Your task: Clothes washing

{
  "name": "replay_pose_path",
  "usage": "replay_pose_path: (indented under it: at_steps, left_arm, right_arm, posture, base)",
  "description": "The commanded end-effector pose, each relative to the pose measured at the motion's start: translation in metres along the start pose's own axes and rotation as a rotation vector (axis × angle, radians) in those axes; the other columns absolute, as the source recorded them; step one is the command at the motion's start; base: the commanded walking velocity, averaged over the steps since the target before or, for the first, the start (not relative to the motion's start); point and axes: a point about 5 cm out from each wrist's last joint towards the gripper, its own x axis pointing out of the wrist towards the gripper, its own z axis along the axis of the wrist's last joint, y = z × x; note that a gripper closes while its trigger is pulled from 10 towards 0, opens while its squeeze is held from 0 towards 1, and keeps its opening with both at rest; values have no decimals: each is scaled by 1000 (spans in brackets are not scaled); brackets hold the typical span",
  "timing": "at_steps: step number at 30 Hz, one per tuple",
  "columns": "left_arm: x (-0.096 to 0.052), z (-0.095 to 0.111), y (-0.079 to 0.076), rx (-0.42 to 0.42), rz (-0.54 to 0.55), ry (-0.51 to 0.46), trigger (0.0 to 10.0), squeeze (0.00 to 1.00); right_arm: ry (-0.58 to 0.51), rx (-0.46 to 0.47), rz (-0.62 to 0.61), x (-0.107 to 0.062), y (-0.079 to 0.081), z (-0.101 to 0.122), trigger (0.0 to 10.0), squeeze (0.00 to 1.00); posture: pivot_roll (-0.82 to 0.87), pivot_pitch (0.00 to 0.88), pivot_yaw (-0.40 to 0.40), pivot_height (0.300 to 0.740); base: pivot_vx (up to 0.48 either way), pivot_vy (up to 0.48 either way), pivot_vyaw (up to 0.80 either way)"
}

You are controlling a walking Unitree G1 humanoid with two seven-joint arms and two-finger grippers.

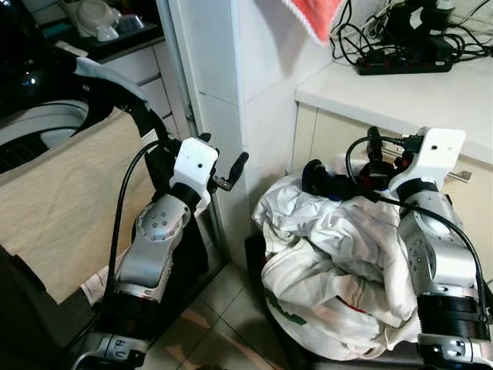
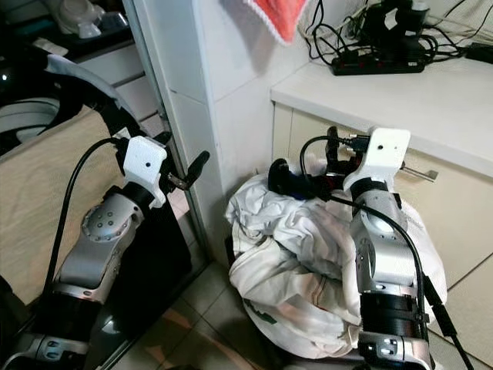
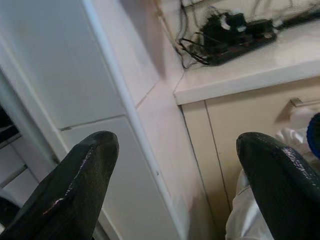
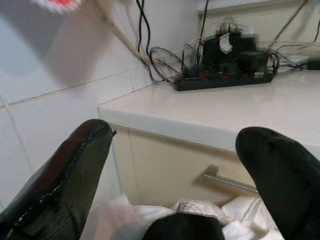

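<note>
Much of the white laundry heap [image 1: 331, 262] is hidden: my right arm crosses in front of it, its lower edge runs out of the head views, and whatever holds it up off the floor cannot be made out beneath the folds. It sits against the cream cabinet [image 1: 331, 142], just beside the white tiled pillar [image 1: 231, 85]. My right claw [image 2: 308, 179] hangs over the top of the heap, its fingers [image 4: 70, 175] spread wide apart with nothing between them; a dark blue shape near it is too small to identify. My left claw [image 1: 229, 173] hovers close to the pillar's corner, likewise gaping and empty, fingertips [image 3: 85, 170] well apart. To my left a beige cloth [image 1: 69, 200] drapes over something whose form I cannot tell, with a dark rounded machine opening [image 1: 38, 127] partly cut off behind it. Above the cabinet, the pale worktop [image 1: 400, 96] carries a black power strip [image 1: 404, 63] tangled with cables. A red-orange towel [image 1: 316, 17] hangs at the upper edge, cropped. Pale tiles cover the floor [image 1: 223, 308].
</note>
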Motion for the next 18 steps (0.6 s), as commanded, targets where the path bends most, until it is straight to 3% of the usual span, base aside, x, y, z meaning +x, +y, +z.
replay_pose_path:
  at_steps: [1,5,6,8,11,16,18]
  left_arm:
    - [5,17,24,61,-7,-33,10000,0]
    - [19,33,41,91,-62,-51,10000,0]
    - [28,40,45,91,-88,-59,10000,0]
    - [33,42,44,88,-119,-56,10000,0]
    - [58,48,33,39,-249,-46,10000,0]
    - [82,61,10,23,-429,-50,10000,0]
    - [86,62,5,23,-467,-47,10000,0]
  right_arm:
    - [-69,-37,61,-10,16,6,10000,439]
    - [-151,-101,119,-39,27,4,10000,439]
    - [-145,-107,114,-54,27,0,10000,435]
    - [-139,-122,118,-62,27,-3,10000,435]
    - [-105,-177,125,-88,22,-12,10000,443]
    - [-83,-193,78,-105,14,-17,10000,443]
    - [-84,-201,65,-107,13,-17,10000,443]
  posture:
    - [-151,0,102,740]
    - [-184,0,103,740]
    - [-206,0,105,740]
    - [-214,0,106,740]
    - [-273,0,126,740]
    - [-355,6,181,740]
    - [-362,8,188,740]
  base:
    - [0,0,0]
    - [0,0,0]
    - [0,0,0]
    - [0,0,0]
    - [0,0,0]
    - [0,0,0]
    - [0,0,0]
